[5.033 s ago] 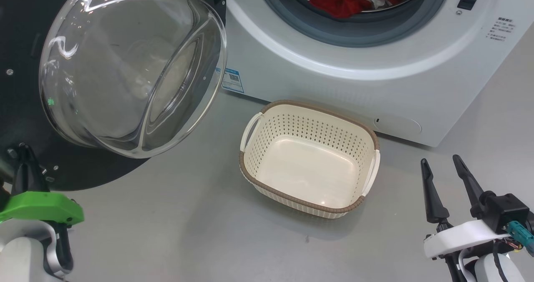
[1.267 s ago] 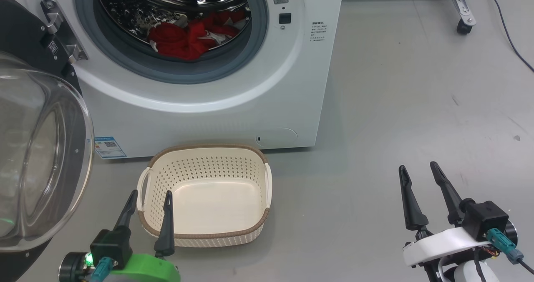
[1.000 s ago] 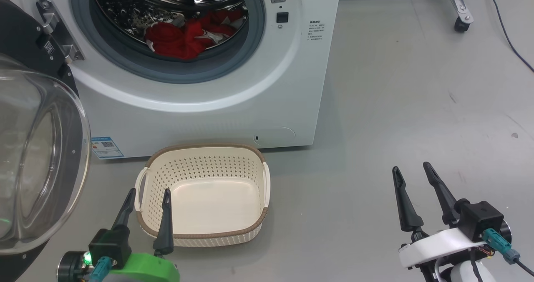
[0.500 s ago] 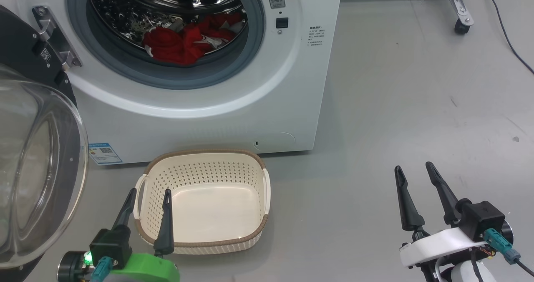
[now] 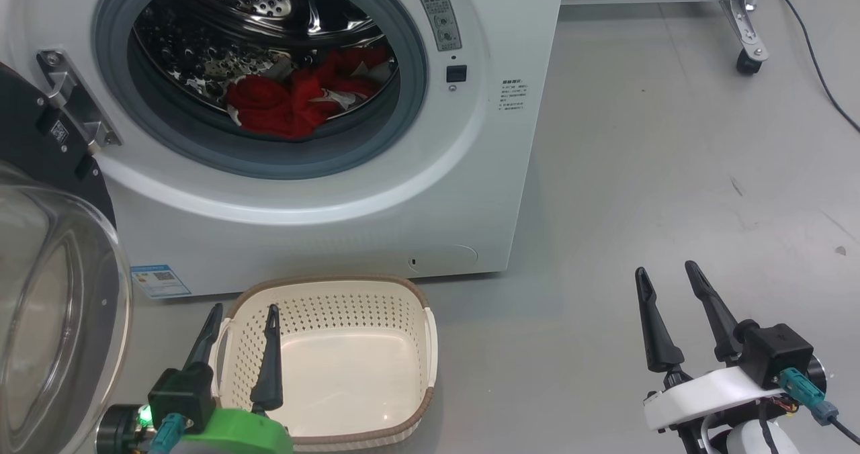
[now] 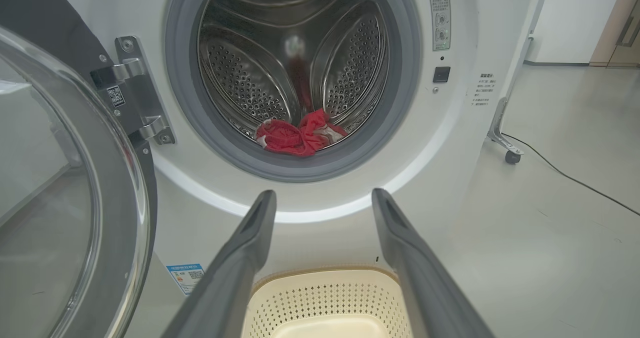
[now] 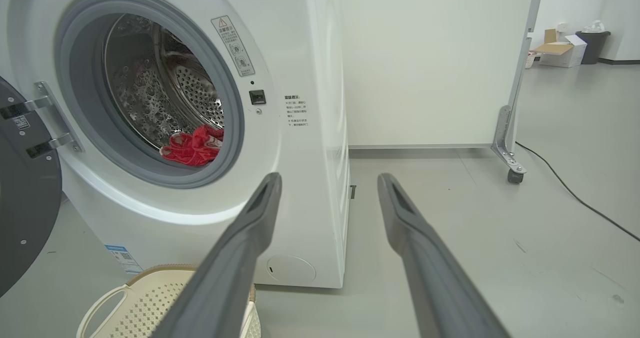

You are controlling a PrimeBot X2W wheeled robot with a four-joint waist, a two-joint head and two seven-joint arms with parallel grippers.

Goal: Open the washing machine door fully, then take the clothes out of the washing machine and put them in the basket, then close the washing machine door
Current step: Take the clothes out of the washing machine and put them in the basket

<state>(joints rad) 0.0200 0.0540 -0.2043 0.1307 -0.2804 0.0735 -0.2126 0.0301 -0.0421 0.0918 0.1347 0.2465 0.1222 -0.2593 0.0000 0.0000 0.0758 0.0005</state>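
Note:
The white washing machine (image 5: pixel 470 192) stands ahead with its porthole uncovered. Its door (image 5: pixel 60 320) hangs swung out to the left, glass bowl bulging toward me. The red clothes (image 5: pixel 295 101) lie in a small heap at the bottom of the steel drum, as the left wrist view (image 6: pixel 300 135) and right wrist view (image 7: pixel 192 148) also show them. The cream basket (image 5: pixel 376 289) sits empty on the floor before the machine. My left gripper (image 5: pixel 243 313) hovers open over the basket's left end. Off to the right, above bare floor, my right gripper (image 5: pixel 668 274) is open and holds nothing.
A white panel on a castor leg (image 5: pixel 746 61) stands behind the machine at the right, with a black cable (image 5: pixel 813 51) trailing across the grey floor. In the right wrist view a cardboard box (image 7: pixel 557 53) and a dark bin (image 7: pixel 592 45) sit far back.
I have moved forward, so machine and basket sit lower in the picture and more of the drum shows. My left gripper has opened, and the right one stays open.

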